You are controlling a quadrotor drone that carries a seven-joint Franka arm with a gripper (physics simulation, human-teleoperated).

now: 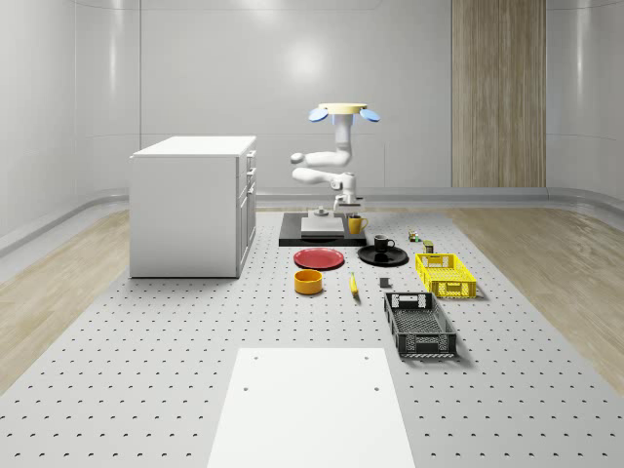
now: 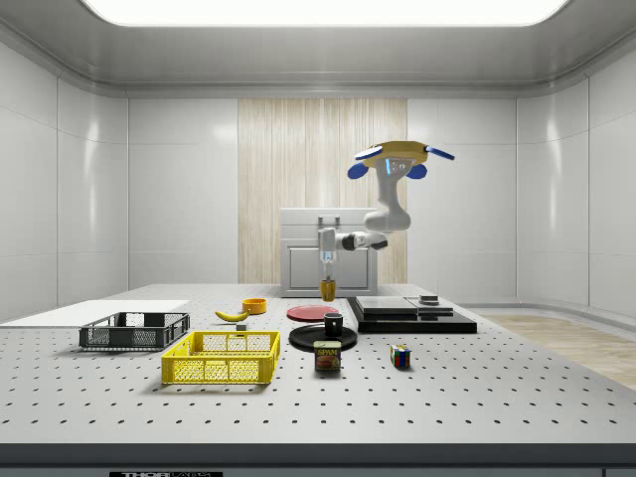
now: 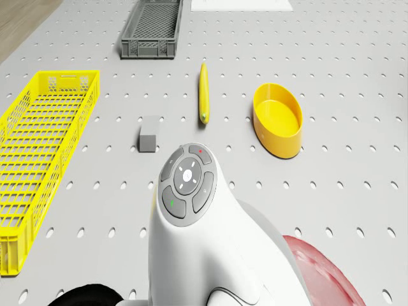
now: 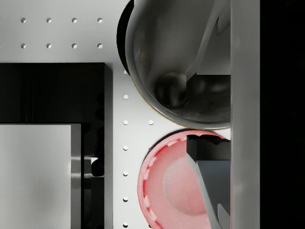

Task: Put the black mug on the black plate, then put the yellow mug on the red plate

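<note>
Drone hovering above the far part of the perforated grey worktop, over the black slab platform, with the white seven-joint arm folded downward beneath it. The gripper hangs just above the worktop with the fingers closed on the wall of the yellow ceramic mug, which is carried clear of the surface. In the wrist view the mug's grey interior sits between the fingers, and the round red plate lies below and slightly off to one side of it.

The black ceramic mug already stands upright on the round black plate, so the first half of the task appears complete; the second half appears to be in transit. The red plate sits beside the black plate, nearer the whole-scene view's left.

Risks, as judged from this arrangement:
- The mug is not yet centred over the red plate; release here would probably land it on the rim or on bare worktop, and it could tip.
- The grip is on one wall only, so hover drift or a sudden stop could let the mug rotate or slip.
- The black plate and its mug are near; a wide sideways sweep could knock them.
</note>
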